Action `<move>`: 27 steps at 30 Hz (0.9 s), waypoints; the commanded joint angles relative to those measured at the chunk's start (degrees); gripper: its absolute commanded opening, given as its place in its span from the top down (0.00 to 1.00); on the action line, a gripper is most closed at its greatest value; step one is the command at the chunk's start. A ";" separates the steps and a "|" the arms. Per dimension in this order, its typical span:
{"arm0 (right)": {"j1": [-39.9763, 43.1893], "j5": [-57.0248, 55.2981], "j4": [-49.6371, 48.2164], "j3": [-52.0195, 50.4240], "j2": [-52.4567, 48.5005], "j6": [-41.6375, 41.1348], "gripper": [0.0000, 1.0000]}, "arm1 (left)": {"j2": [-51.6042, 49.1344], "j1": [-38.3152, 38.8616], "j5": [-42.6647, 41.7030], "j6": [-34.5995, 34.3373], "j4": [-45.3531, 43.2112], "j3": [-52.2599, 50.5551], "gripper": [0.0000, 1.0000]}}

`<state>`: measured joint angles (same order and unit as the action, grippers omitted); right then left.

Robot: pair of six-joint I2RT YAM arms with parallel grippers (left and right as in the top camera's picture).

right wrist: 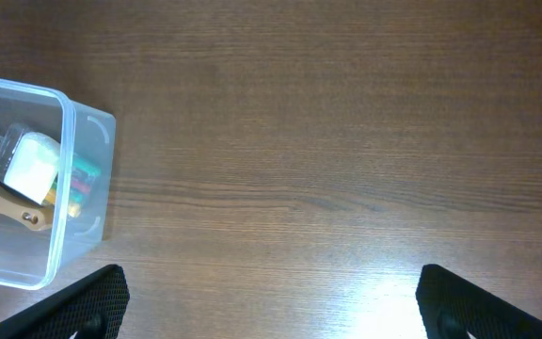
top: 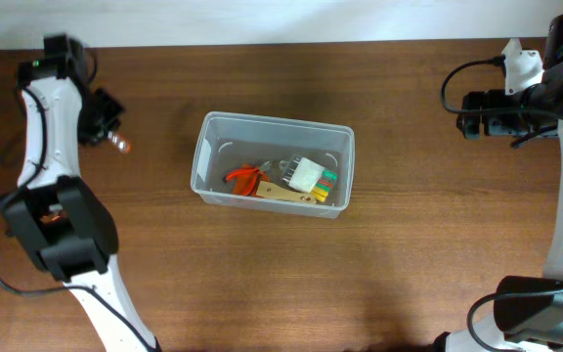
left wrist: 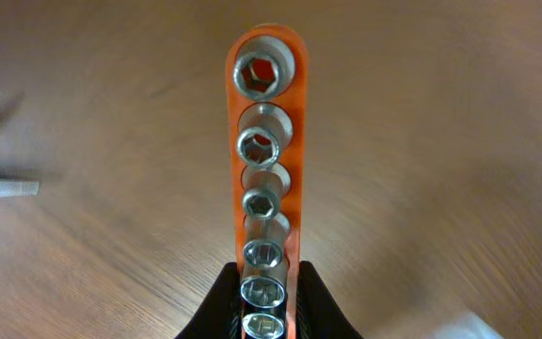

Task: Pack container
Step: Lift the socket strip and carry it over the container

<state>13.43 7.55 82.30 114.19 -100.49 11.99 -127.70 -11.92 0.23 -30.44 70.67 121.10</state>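
Observation:
The container [top: 203,156] is a clear plastic bin in the middle of the table; it also shows at the left edge of the right wrist view [right wrist: 87,179]. Inside lie orange-handled pliers [top: 245,177], a wooden-handled tool [top: 286,193] and a white pack with coloured bits [top: 313,176]. My left gripper [left wrist: 266,297] is shut on an orange socket rail [left wrist: 266,151] holding several chrome sockets, held above the table at the far left [top: 117,143]. My right gripper [right wrist: 271,301] is open and empty at the far right [top: 472,125].
The brown wooden table [top: 409,254] spreads around the bin. A pale object shows at the left edge of the left wrist view [left wrist: 3,188].

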 commanded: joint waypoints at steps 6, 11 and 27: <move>0.15 -0.48 -0.17 -0.17 -0.28 -0.07 0.01 | 11.65 16.65 -7.54 51.15 1.33 6.21 0.98; 0.15 -0.48 -0.17 -0.17 -0.28 -0.07 0.02 | 11.45 25.64 -7.54 75.45 2.49 6.19 0.98; 0.13 -0.46 -0.24 -0.17 -0.28 -0.09 0.02 | -2.78 36.22 -7.98 90.31 5.92 6.08 0.98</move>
<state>13.43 7.55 82.28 114.19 -100.49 12.05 -126.85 23.53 -6.87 57.36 75.75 126.98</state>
